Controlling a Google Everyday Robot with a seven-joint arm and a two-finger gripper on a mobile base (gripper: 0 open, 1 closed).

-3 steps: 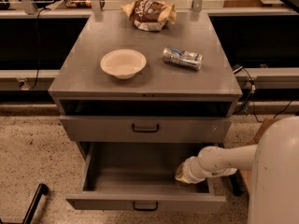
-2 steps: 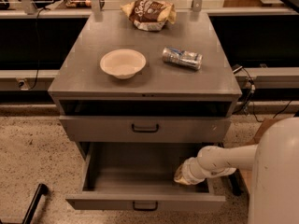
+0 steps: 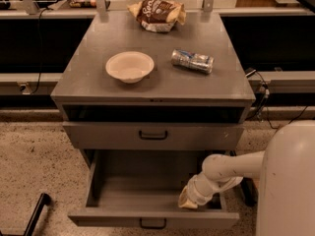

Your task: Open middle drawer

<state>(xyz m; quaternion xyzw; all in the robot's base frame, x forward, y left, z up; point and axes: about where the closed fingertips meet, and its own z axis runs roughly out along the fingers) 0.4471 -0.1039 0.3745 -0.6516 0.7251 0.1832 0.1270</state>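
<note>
The middle drawer is pulled far out of the grey cabinet. Its plain grey inside is bare, and its low front panel with a small black bar handle sits at the bottom edge of the view. My white arm reaches in from the right. My gripper is inside the drawer at its right front corner, just behind the front panel. The drawer above, with a similar small handle, is pushed in. The taller bottom drawer is out of view.
On the cabinet top are a cream bowl, a can lying on its side and a chip bag at the back. My white body fills the lower right. Cables hang at the cabinet's right side. The floor is speckled.
My gripper has moved down and a little left, toward the drawer's front panel. The drawer front sits slightly further out than before.
</note>
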